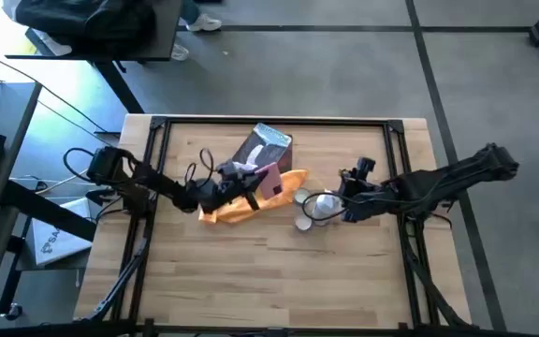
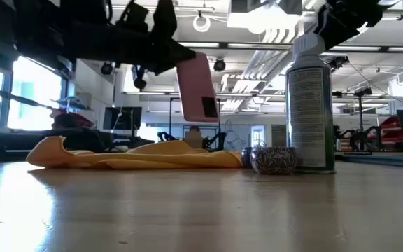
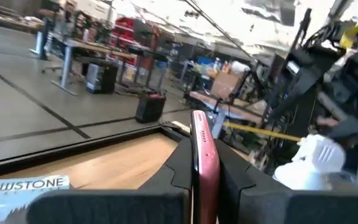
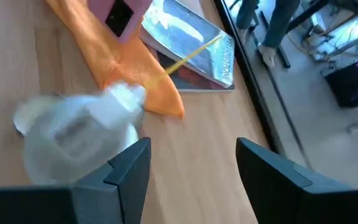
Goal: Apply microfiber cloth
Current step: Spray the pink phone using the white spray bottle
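microfiber cloth [image 1: 237,208], orange-yellow and rumpled, lies flat on the wooden table [image 1: 279,281] near its middle, stretching from beside the left arm toward the spray can; in the low view it [image 2: 138,157] spreads as a low crumpled strip along the tabletop, and the right wrist view shows one pointed end of it [image 4: 135,68] reaching close to the can's white nozzle

left hand [image 1: 251,180] hangs over the cloth with its fingers clamped on a pink phone [image 1: 271,179], gripping the slab edge-on; the low view shows the phone [image 2: 197,87] lifted clear above the cloth, tilted, its dark camera patch facing the lens, and the left wrist view shows its thin pink edge [image 3: 202,155] pinched between the two dark fingers

right hand [image 1: 337,204] sits at the spray can [image 1: 321,206], just to the right of the cloth; its fingers [image 4: 126,165] stand apart, with only bare table between them and the can's white top [image 4: 73,134] off to their left

low view shows the can [image 2: 310,105] standing upright on the table, with a small patterned cap [image 2: 273,159] right beside its base, between can and cloth

grey-blue and white packet [image 1: 263,148] lies on top of a dark book or box behind the cloth
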